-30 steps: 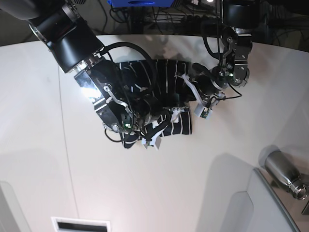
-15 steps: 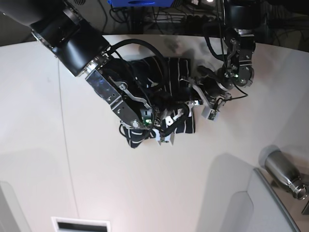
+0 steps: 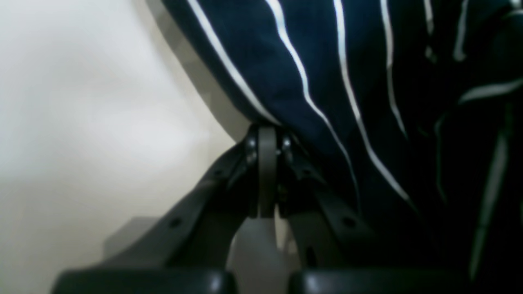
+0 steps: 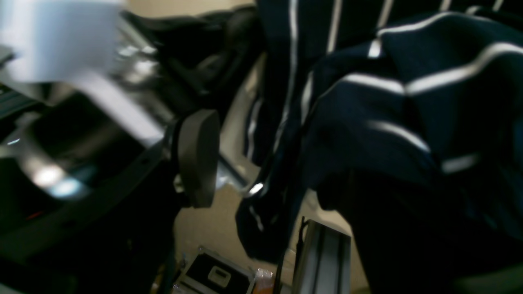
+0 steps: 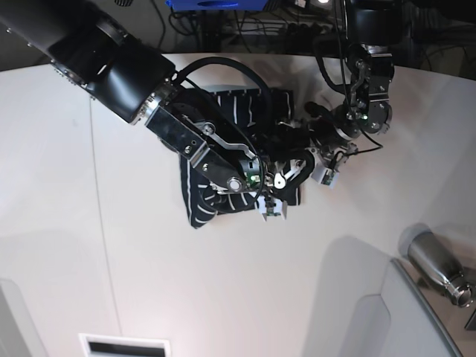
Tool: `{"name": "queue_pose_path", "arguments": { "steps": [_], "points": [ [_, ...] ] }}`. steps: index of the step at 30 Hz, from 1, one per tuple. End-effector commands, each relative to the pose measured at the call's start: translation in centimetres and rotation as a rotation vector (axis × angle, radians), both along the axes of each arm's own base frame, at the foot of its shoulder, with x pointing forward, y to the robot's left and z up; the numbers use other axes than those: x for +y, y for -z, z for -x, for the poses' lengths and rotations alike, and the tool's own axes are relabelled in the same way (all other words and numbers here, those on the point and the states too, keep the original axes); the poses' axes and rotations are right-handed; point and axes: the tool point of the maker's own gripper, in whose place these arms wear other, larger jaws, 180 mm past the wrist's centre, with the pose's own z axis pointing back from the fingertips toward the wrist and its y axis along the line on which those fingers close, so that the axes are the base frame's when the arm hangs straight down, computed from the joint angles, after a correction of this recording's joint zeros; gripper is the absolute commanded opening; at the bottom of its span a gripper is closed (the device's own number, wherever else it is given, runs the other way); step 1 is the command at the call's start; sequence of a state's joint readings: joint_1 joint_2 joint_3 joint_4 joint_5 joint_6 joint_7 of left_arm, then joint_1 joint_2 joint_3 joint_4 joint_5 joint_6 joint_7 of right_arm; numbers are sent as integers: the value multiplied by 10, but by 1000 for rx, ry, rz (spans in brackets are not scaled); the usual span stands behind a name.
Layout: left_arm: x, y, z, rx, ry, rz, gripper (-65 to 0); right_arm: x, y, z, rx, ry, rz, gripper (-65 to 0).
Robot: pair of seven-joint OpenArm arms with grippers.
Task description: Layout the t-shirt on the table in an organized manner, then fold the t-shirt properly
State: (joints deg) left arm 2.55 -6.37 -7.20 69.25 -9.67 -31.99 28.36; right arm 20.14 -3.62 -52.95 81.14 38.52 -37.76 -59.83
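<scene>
Base view, L to R. Table [image 5: 67, 223]: white top, bare at left. Right arm comes in from upper left, reaching over the t-shirt [image 5: 197, 208]. T-shirt: dark navy w/ thin white stripes, bunched in a heap near table centre, not laid flat. Right gripper [image 5: 271, 195] sits at the heap's lower right edge; jaws stand wide, one pad [image 4: 196, 157] clear of the cloth in wrist view; folds hang beside it, no grip seen. Left gripper [image 3: 267, 141], further right at heap's far side: jaws closed tight, tips pressed against striped fabric edge; whether cloth is pinched, cannot tell. Steel bottle [image 5: 439, 266] at lower right, well apart.
</scene>
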Motion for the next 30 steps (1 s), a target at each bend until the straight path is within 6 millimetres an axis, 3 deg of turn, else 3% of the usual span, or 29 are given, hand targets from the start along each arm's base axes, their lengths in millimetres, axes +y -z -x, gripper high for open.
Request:
{"name": "queue_pose_path", "arguments": {
  "steps": [1,7,11,18,21,24,28,30],
  "points": [
    [0,-13,-13,-50,-3,18,-650,10,-20,-12,-48,-4,-37,-315],
    [43,-20,-20,-73,-134,8,-650,15,-28,-12,-69,-31,-64,-315],
    [60,-23,-21,-81,-169,-9,-650,26,-40,-9,-120,-121,-110,-315],
    [73,-23,-19,-78,-168,-35,-650,43,-85,-5,-206,-148,-218,-317],
    [75,-22,-17,-74,-173,-37,-650,21,-102,-11,-246,-56,-231,-317],
    [95,-25,-16,-84,-234,-42,-650,1,-114,-22,-285,-7,-235,-317],
    [103,-27,-16,-90,-258,-44,-650,-31,-87,-37,-234,110,-185,-320],
    [101,-29,-17,-95,-251,-45,-650,-47,-70,-44,-242,163,-150,-380]
  ]
}}
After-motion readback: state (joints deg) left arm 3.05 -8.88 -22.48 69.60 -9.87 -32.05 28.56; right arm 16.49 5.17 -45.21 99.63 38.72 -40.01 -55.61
